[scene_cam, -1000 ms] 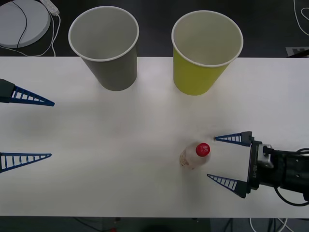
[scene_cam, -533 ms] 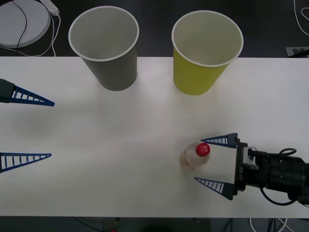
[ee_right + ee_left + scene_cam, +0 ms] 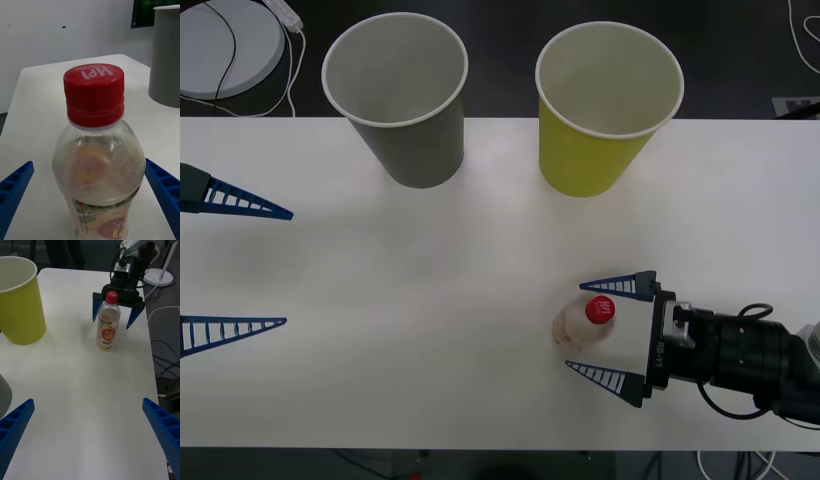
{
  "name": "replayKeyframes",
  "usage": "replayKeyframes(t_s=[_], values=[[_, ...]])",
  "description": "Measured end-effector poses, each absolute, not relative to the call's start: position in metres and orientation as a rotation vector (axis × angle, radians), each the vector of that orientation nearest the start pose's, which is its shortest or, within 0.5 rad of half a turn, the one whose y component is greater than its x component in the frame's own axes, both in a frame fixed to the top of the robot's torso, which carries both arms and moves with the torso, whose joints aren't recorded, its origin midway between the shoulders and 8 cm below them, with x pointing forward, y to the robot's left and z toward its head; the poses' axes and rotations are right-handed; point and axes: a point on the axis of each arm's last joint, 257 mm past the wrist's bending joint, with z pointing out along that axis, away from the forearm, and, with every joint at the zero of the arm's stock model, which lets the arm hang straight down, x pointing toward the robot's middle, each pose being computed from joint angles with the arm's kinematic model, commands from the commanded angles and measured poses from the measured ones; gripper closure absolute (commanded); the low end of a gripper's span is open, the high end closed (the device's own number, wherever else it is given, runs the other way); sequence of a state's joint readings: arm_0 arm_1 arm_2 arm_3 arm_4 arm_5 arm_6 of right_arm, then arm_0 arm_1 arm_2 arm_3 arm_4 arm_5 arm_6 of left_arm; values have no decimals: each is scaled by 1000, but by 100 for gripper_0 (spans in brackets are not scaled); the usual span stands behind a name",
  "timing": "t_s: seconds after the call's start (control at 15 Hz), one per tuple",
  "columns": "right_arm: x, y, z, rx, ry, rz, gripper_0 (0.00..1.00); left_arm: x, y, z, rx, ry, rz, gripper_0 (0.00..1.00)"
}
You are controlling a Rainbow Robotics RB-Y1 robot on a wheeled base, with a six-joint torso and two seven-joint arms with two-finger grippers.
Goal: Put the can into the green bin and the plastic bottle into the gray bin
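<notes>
The plastic bottle [image 3: 585,322] stands upright on the white table [image 3: 430,300], right of centre, red cap up. My right gripper [image 3: 575,327] is open, one blue finger on either side of the bottle without touching it. The right wrist view has the bottle [image 3: 98,157] close between the fingers [image 3: 17,191]. From the left wrist I see the bottle [image 3: 108,328] with the right gripper [image 3: 111,323] astride it. The gray bin [image 3: 415,140] and the green bin [image 3: 595,150] stand upright at the back. My left gripper [image 3: 287,267] waits open at the left edge. The can is out of view.
A white round disc [image 3: 225,45] with a cable lies beyond the table's back-left corner. The table's front edge runs just in front of the right arm [image 3: 740,350]. Bare tabletop lies between the bottle and both cups.
My right gripper has slid left along the table, so its open fingers now flank the bottle. The bottle, both cups and the left arm have not moved.
</notes>
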State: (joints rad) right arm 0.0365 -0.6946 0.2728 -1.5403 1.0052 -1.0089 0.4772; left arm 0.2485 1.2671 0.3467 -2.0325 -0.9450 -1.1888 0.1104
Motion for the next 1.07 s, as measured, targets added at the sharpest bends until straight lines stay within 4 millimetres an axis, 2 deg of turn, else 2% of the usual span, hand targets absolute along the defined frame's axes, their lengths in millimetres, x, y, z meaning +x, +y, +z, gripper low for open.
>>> replayKeyframes(t_s=[0.67, 0.73, 0.8, 0.87, 1.07], values=[[357, -121, -276, -1276, 1295, 603, 0, 316, 245, -81, 1585, 1465, -458, 0], [357, -121, -276, -1275, 1294, 603, 37, 316, 245, -81, 1585, 1465, -458, 0], [357, -121, -275, -1274, 1296, 605, 87, 316, 245, -81, 1585, 1465, -458, 0], [357, -121, -276, -1272, 1299, 607, 99, 316, 245, -81, 1585, 1465, -458, 0], [356, -120, -277, -1272, 1303, 614, 100, 316, 245, -81, 1585, 1465, -458, 0]])
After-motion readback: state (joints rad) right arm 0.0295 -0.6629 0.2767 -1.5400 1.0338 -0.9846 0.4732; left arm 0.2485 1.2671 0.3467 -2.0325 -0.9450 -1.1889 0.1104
